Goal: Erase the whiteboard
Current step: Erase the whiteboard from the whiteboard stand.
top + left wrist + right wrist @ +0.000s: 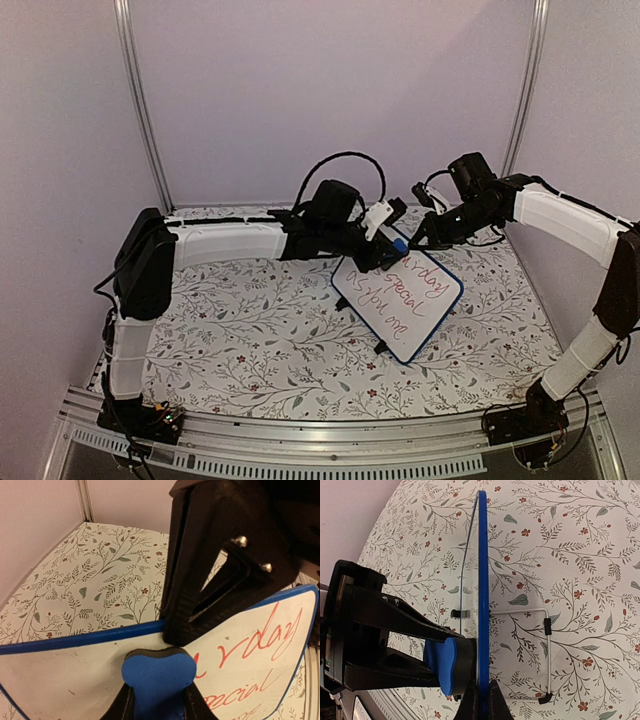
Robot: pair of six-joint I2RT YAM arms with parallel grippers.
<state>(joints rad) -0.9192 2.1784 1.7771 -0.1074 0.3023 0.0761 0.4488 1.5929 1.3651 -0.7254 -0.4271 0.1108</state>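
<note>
The whiteboard (405, 310) stands tilted right of the middle of the flowered table (250, 330), red writing (260, 640) on its face. The left gripper (157, 705) clamps a blue eraser (159, 672) against the board; the right gripper (480, 702), as far as I can see, pinches the frame's edge

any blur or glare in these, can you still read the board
Top external: soft with a lilac cast, no glare, whiteboard writing readable but fuzzy. Left wrist: eraser close to the lens is blurred, the red writing sharper. Right wrist: cloth pattern crisp, whiteboard seen edge-on, so no writing shows.
</note>
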